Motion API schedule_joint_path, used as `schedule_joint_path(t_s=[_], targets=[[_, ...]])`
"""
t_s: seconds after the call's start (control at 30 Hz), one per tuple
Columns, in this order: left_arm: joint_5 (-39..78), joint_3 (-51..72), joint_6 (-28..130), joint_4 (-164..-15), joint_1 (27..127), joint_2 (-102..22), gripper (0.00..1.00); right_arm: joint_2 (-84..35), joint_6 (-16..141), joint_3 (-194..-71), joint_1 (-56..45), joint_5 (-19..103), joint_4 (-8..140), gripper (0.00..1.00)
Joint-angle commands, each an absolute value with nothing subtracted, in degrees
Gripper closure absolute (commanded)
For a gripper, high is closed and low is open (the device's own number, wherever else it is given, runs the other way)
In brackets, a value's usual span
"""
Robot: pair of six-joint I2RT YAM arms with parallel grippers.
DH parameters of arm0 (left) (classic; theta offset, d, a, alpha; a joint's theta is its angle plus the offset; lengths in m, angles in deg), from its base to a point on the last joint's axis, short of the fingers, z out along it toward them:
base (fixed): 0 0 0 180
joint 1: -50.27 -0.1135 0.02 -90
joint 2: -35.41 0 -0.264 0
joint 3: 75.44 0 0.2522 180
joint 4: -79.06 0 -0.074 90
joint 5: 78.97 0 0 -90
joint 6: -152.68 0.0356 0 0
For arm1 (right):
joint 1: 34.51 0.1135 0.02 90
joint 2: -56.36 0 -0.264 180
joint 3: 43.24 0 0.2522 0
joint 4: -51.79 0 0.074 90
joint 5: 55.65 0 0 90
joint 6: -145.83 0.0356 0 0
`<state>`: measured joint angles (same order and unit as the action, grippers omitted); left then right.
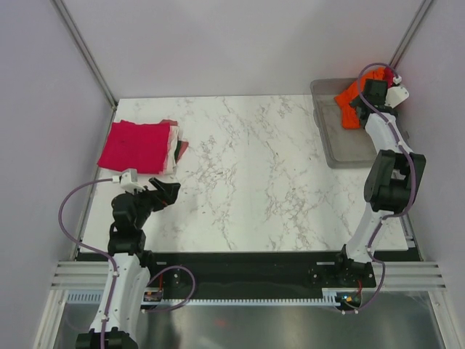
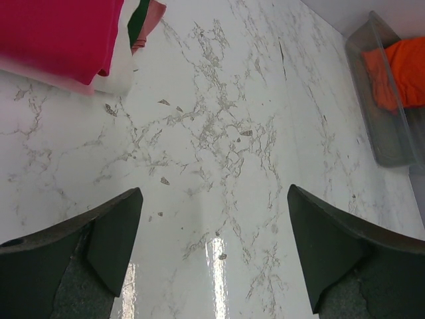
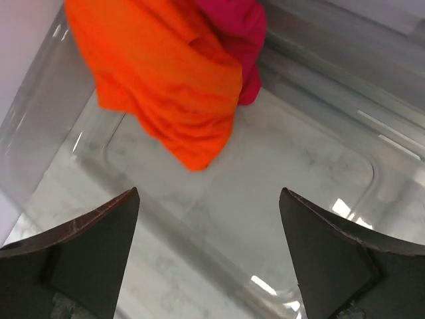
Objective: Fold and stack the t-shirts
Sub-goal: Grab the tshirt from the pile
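Note:
A folded stack of crimson t-shirts (image 1: 138, 145) lies at the table's left edge, with a pale pink one (image 1: 173, 142) peeking out underneath. The left wrist view shows the crimson stack (image 2: 60, 33) and the pale layer (image 2: 114, 74) at top left. My left gripper (image 1: 166, 193) (image 2: 214, 252) hovers open over bare marble, just in front of the stack. An orange t-shirt (image 1: 349, 102) (image 3: 166, 80) lies crumpled in the grey bin (image 1: 341, 149), with a crimson shirt (image 3: 239, 33) bunched behind it. My right gripper (image 1: 363, 109) (image 3: 209, 246) is open above the bin floor, close to the orange cloth, with nothing between its fingers.
The clear grey plastic bin (image 3: 292, 166) (image 2: 388, 143) sits at the table's far right, by the right wall. White walls and metal frame posts close in the left, back and right sides. The marble tabletop (image 1: 254, 174) spans between the stack and the bin.

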<state>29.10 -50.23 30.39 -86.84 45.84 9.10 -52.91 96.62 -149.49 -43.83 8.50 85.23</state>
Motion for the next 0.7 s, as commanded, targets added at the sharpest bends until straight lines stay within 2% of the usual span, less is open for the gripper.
schedule_joint_path(t_s=[0.0, 0.17, 0.27, 0.43, 0.53, 0.57, 0.6, 0.67], targets=[[29.7, -50.2, 30.1, -88.4, 45.6, 9.0, 0.02, -58.9, 96.8, -158.2, -45.3, 6.3, 84.6, 0.05], [29.6, -50.6, 29.8, -89.5, 45.6, 8.9, 0.02, -69.0, 96.5, -169.8, -45.9, 2.3, 84.8, 0.02], [29.5, -50.4, 29.6, -90.0, 45.6, 7.8, 0.03, -72.6, 96.4, -174.5, -45.9, -1.0, 84.5, 0.07], [29.3, -50.3, 29.6, -90.7, 45.7, 6.5, 0.03, -79.4, 96.8, -179.9, -46.0, -3.7, 83.2, 0.08], [29.2, -50.3, 29.7, -90.8, 45.6, 6.4, 0.04, -83.0, 97.0, -182.9, -46.3, -4.3, 83.1, 0.26], [29.1, -50.3, 29.8, -90.7, 45.6, 6.4, 0.04, -83.5, 97.1, -183.2, -46.4, -4.8, 83.1, 0.51], [29.2, -50.2, 29.8, -90.9, 45.6, 6.3, 0.05, -83.6, 97.3, -183.4, -46.4, -5.0, 83.1, 0.70], [29.4, -50.3, 29.7, -91.0, 45.6, 6.1, 0.06, -81.2, 98.8, -180.4, -46.3, -6.5, 83.3, 1.00]])
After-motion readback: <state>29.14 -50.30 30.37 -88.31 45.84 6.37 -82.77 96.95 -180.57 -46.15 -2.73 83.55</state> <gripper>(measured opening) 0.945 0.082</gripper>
